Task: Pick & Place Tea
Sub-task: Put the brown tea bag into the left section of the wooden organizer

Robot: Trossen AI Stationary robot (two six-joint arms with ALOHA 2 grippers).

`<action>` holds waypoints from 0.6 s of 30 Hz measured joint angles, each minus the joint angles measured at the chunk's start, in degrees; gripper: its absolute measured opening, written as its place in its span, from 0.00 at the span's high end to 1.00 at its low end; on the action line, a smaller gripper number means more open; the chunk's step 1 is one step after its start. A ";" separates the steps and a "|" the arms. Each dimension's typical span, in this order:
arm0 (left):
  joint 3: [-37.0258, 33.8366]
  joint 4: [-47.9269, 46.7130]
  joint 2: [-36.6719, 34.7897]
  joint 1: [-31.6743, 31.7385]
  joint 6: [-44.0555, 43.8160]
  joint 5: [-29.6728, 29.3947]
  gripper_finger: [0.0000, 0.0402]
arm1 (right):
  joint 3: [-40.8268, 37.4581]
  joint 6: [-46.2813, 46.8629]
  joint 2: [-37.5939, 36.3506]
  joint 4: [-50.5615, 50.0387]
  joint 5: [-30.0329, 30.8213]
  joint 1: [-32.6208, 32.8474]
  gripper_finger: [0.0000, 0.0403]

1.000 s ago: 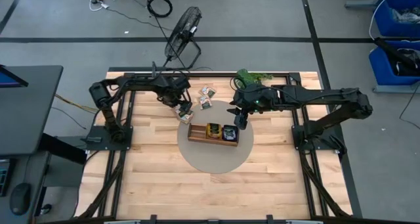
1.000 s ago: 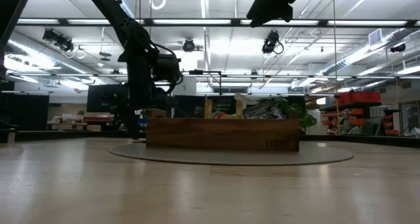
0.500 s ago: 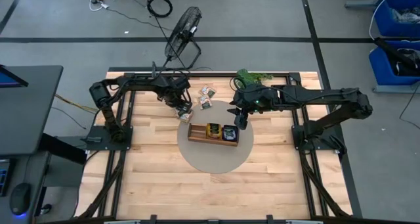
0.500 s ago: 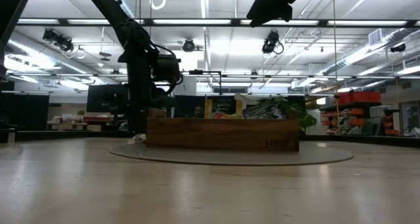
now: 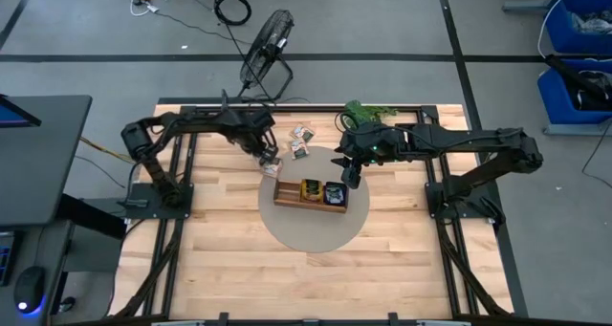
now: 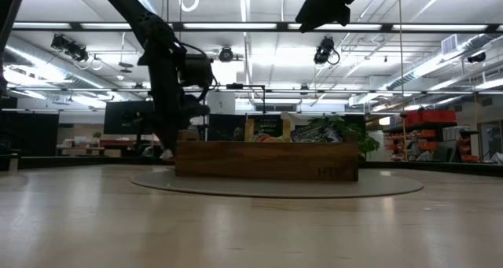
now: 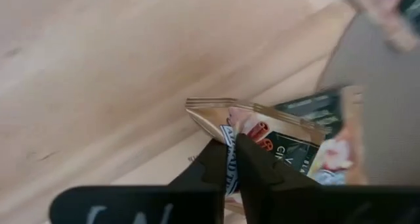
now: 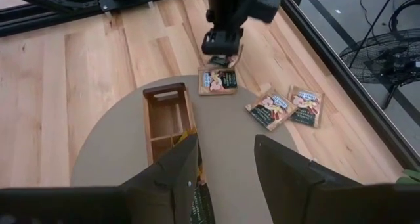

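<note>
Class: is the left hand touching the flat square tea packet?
Touching. The left wrist view shows the left hand pinching the flat square tea packet's edge.

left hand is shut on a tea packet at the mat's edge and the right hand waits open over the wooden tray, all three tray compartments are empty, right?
Not quite. The left hand is shut on a tea packet and the right hand waits open over the wooden tray, but the high view shows packets already in two compartments; only the one nearest the left arm is empty.
</note>
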 joint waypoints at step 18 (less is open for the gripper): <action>0.13 12.66 -21.18 -1.29 -11.63 -8.54 0.94 | 0.00 9.18 0.02 10.79 2.14 -2.50 0.60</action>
